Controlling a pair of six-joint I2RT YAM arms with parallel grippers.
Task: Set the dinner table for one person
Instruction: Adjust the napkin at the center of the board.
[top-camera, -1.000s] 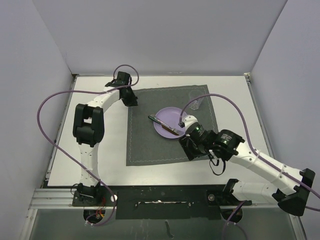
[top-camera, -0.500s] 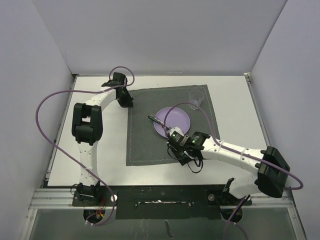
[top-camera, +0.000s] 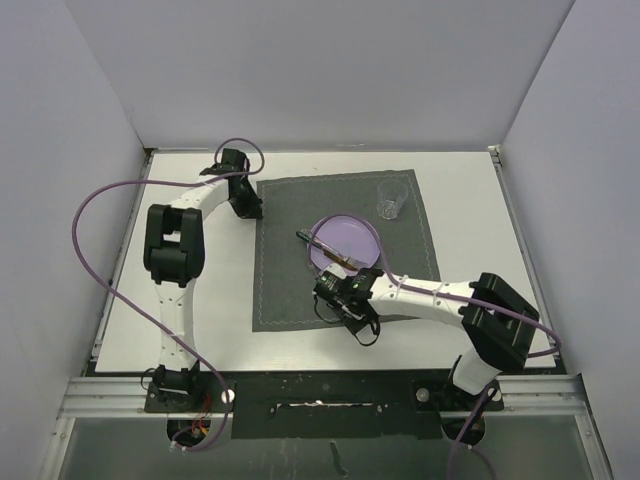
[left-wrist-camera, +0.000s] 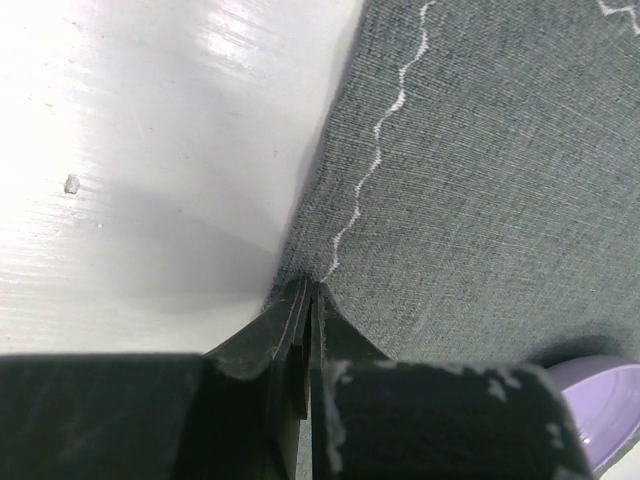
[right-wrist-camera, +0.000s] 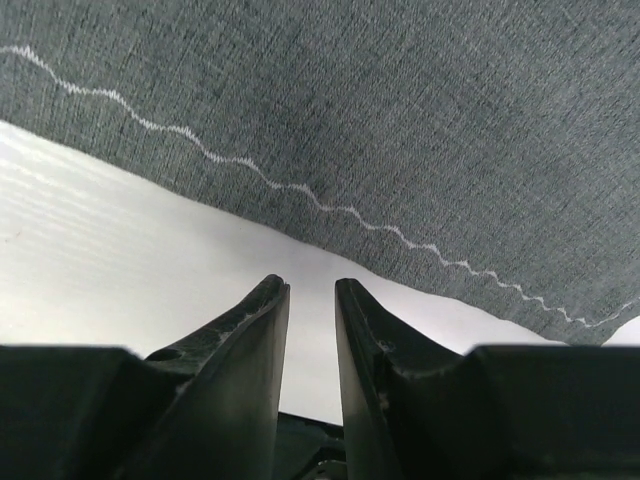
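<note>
1. Lying under everything else, the dinner table (top-camera: 200, 290) is a white top with bare margins on all four sides of the dark grey placemat (top-camera: 290, 290). Its metal rail (top-camera: 110, 400) runs along the front, well beyond the placemat's near edge.
2. A lavender plate (top-camera: 350, 238) sits on the placemat, a little to the far right of the placemat's middle.
3. A thin dark utensil (top-camera: 322, 247) lies slanted across the plate's left and near rim, with one end sticking out over the placemat.
4. A clear glass (top-camera: 391, 200) stands upright on the placemat near its far right corner, apart from the plate.
5. The left gripper (top-camera: 246, 205) is at the placemat's left edge, close to the far left corner.
6. In the left wrist view its fingers (left-wrist-camera: 270, 330) are pressed together with no gap. Their tips sit right at the placemat's border, beside the wavy white stitching (left-wrist-camera: 385, 120). Whether they pinch the placemat itself I cannot tell.
7. The right gripper (top-camera: 330, 293) is low at the near edge of the placemat, just on the near side of the plate.
8. In the right wrist view its two fingers (right-wrist-camera: 250, 335) stand a narrow slit apart with nothing between them. Past them are a strip of bare table and the placemat's stitched edge.
</note>
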